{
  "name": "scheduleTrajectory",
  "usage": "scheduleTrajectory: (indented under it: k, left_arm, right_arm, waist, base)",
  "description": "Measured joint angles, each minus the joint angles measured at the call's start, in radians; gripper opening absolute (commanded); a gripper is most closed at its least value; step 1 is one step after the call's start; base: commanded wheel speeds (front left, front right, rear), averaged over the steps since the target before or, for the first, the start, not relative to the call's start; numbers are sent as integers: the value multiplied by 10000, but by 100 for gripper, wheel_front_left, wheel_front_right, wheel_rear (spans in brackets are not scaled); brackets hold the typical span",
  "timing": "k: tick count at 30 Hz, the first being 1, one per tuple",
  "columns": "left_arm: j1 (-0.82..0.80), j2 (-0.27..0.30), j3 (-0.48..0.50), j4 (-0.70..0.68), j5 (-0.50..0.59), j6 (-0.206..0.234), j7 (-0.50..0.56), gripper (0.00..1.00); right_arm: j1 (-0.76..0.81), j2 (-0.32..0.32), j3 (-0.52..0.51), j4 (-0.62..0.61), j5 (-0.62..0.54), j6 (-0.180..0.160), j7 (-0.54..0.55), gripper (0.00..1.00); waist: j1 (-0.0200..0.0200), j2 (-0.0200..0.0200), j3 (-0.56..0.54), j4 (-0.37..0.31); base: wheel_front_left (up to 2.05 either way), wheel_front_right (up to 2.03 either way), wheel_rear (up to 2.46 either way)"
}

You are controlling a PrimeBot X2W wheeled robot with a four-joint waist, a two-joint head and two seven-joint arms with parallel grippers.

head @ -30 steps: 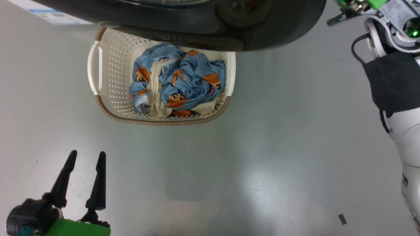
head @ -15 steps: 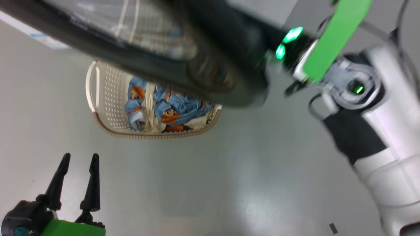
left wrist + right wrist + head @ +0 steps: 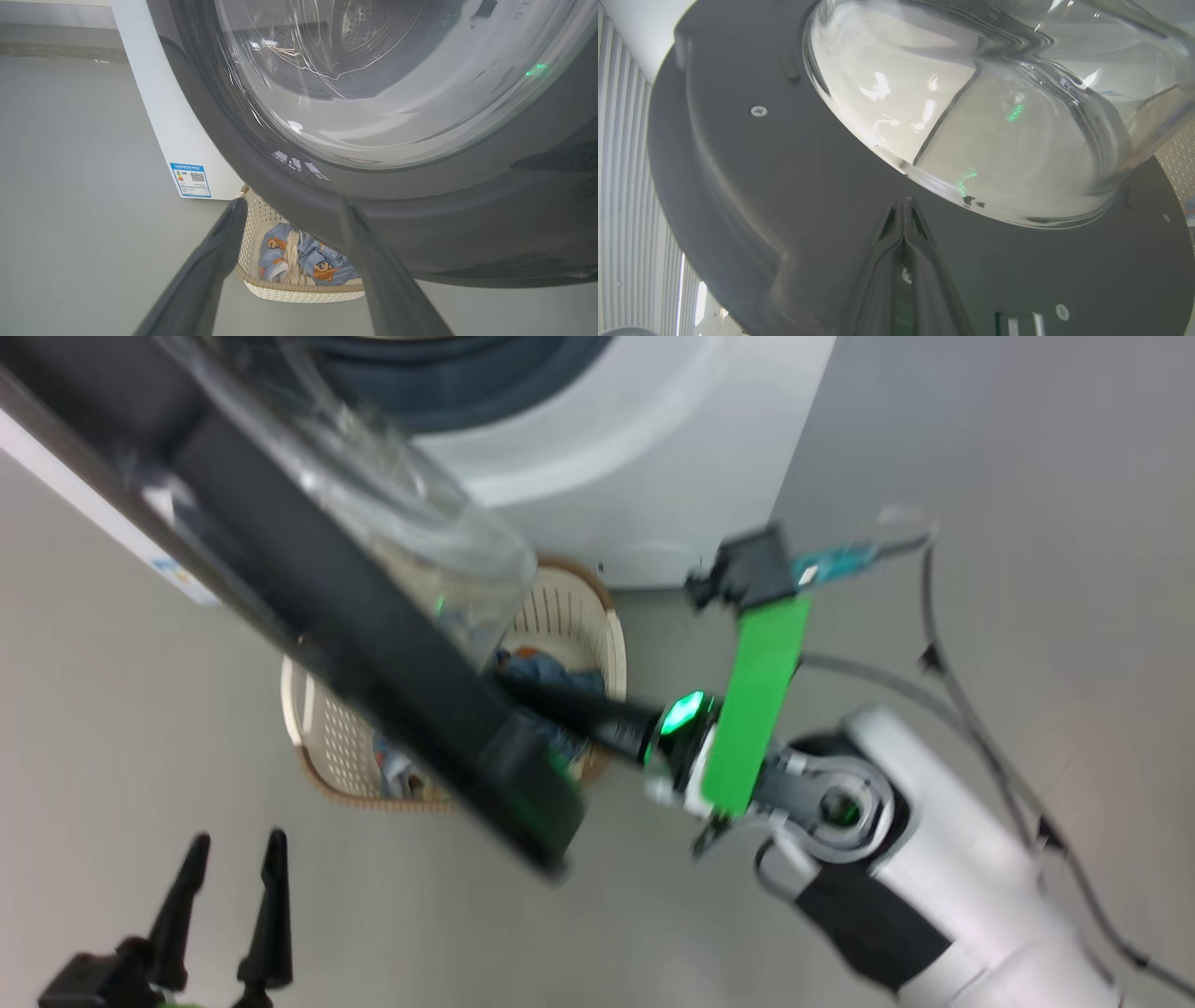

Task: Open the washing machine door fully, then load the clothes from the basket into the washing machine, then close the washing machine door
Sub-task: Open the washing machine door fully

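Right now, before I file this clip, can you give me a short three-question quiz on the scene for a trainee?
1. True or false: the left gripper is shut.
2. Multiple choice: the right gripper, fingers pressed together, points at which part of the washing machine door?
A. the inner side, beside the bulging glass
B. the outer side
C. the hinge
3. Fill in: the clothes lie in the ___, below the door's lower rim.

Key:
1. False, its fingers stand apart with nothing between them.
2. A
3. basket
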Motion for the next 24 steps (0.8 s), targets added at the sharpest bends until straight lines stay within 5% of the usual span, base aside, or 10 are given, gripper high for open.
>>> scheduleTrajectory:
  k: [24]
  left_arm:
    - [1113,13,-428,230,-245,255,0,100]
  right_arm:
    - [1552,466,2938,527,1225,13,-2510,0]
  waist:
    - [0,0,-2923,358]
  base:
    - [0,0,0]
